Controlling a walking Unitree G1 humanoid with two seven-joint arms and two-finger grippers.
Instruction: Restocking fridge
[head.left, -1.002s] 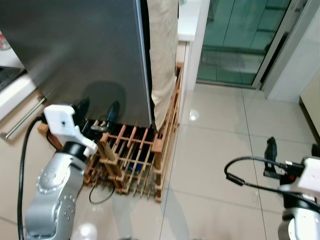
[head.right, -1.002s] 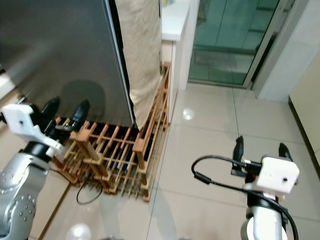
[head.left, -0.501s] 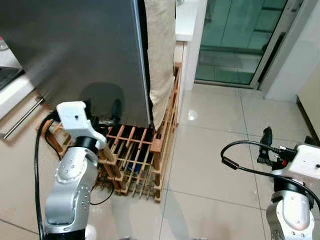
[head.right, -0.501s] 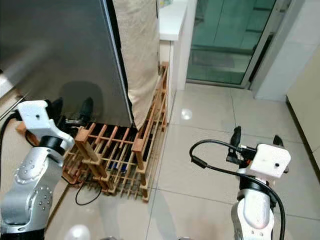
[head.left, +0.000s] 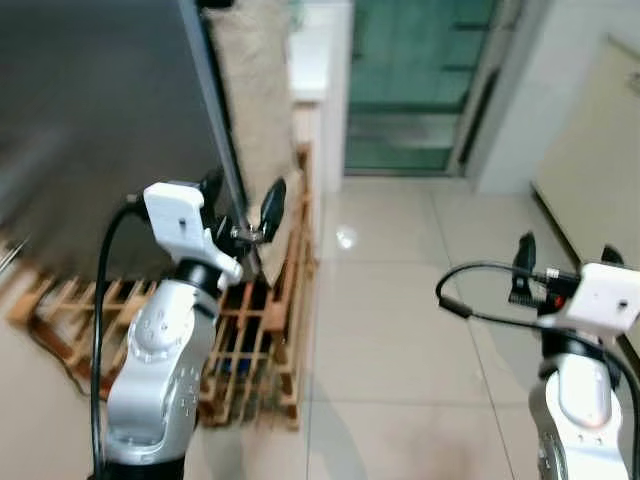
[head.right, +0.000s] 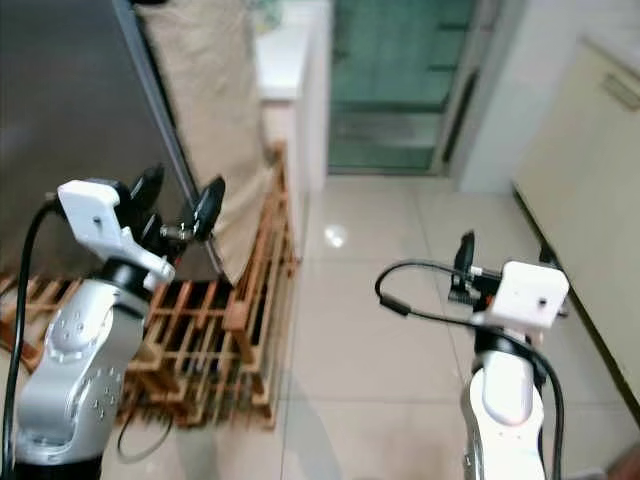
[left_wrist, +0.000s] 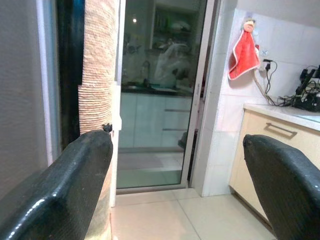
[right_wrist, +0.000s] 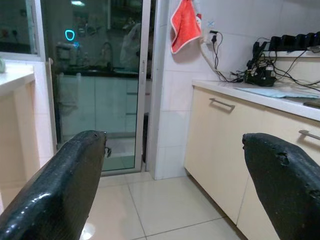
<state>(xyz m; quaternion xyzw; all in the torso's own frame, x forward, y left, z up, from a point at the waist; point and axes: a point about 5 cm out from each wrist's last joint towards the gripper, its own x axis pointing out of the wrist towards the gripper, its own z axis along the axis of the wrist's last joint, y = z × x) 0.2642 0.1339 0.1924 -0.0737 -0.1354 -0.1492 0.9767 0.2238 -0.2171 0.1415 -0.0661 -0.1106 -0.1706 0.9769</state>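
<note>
The dark grey fridge (head.left: 100, 130) fills the left of the head views, its right edge (head.left: 215, 120) running down as a dark line. My left gripper (head.left: 245, 200) is raised in front of that edge, open, one finger (head.left: 272, 200) to its right; nothing sits between the fingers. The left wrist view looks past both fingers (left_wrist: 65, 185) at the grey fridge side (left_wrist: 20, 90) and a dark gap beside it. My right gripper (head.left: 565, 258) hovers open and empty over the tiled floor at the right, its fingers (right_wrist: 55, 190) wide apart in the right wrist view.
A wooden slatted rack (head.left: 255, 330) lies on the floor by the fridge's foot. A beige woven cloth (head.left: 255, 90) hangs beside the fridge. A white counter (head.left: 310, 50) and glass sliding door (head.left: 420, 80) stand behind. Cream cabinets (head.left: 600, 150) line the right; tiled floor (head.left: 400, 330) lies between.
The camera has swung to the right and the picture is blurred. My left gripper has risen from above the rack to the fridge's right edge. Both grippers stay open.
</note>
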